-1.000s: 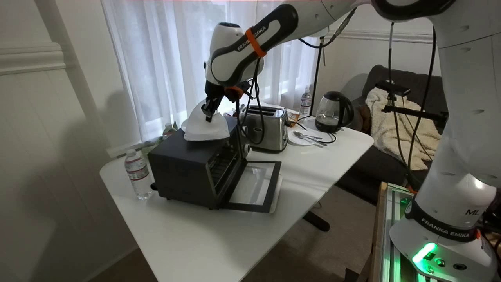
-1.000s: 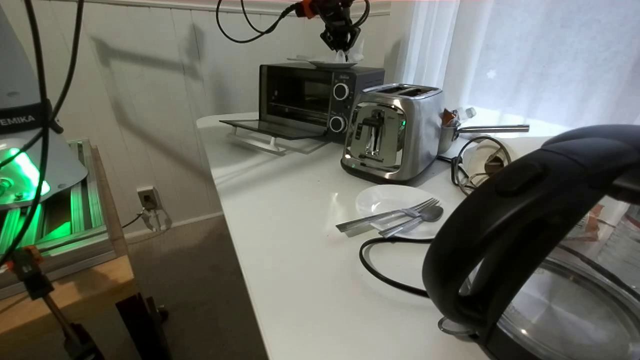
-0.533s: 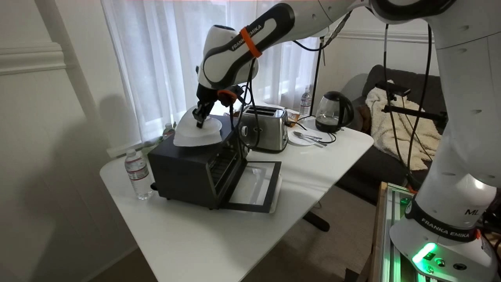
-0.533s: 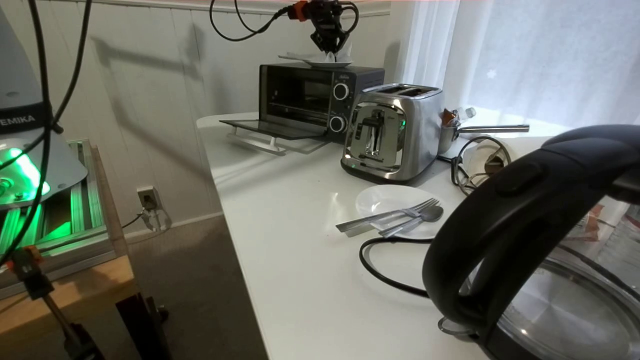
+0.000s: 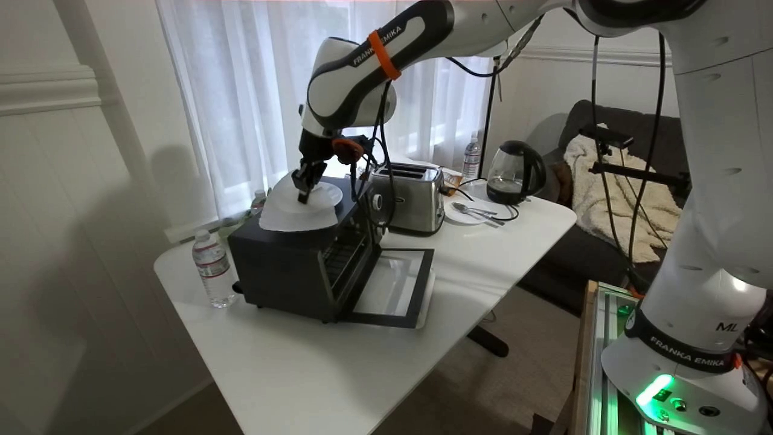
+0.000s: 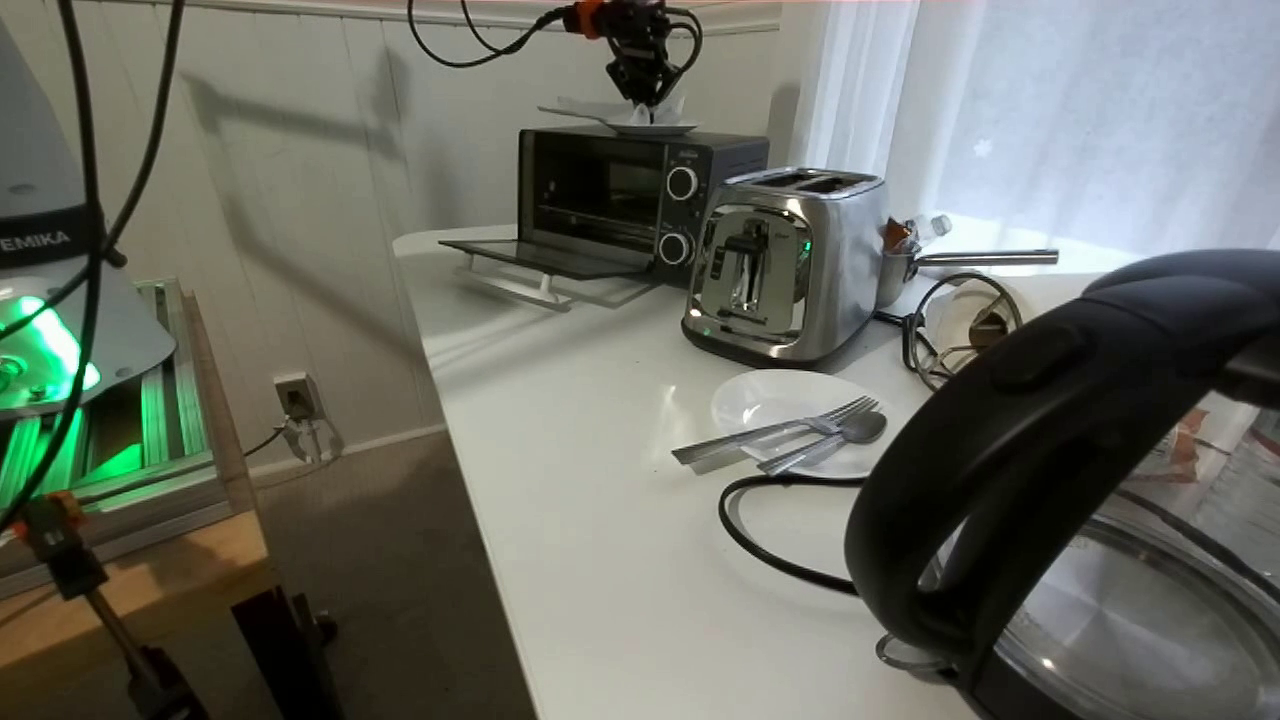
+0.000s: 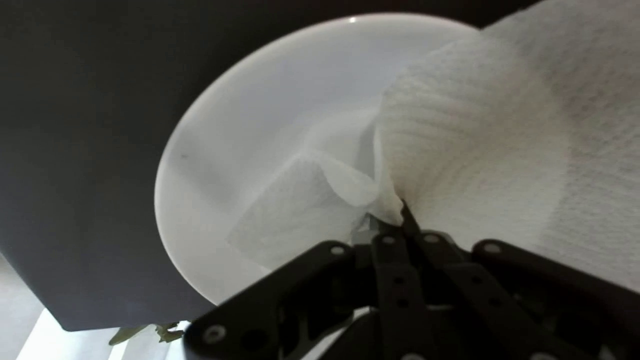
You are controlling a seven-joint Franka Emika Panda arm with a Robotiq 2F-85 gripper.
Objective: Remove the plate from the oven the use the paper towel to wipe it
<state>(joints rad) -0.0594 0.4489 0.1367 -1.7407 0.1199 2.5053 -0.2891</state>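
Observation:
My gripper [image 7: 400, 220] is shut on the white paper towel [image 7: 500, 125], pinching it into a crumpled point. The towel fans out over one side of the pale round plate [image 7: 280, 90] and hangs past its rim. The plate lies on top of the black oven [image 5: 284, 278], its uncovered part [image 5: 330, 192] showing beside the towel [image 5: 290, 211]. Both exterior views have the gripper [image 6: 645, 105] pointing down, its tips low over the plate [image 6: 655, 129]. Part of the plate is hidden beneath towel and fingers. The oven's glass door [image 5: 395, 284] is folded down; no plate shows inside.
A silver toaster [image 6: 780, 260] stands close beside the oven. A water bottle [image 5: 213, 269] is at the oven's other end. A second plate with cutlery [image 6: 765, 405], a kettle [image 5: 513, 172] and loose cords share the table. Arm cables [image 5: 386, 175] dangle near the toaster.
The gripper has moved with the towel along the oven top, away from the toaster, uncovering more of the plate. The plate seems to have slid slightly the same way. The grip stays shut.

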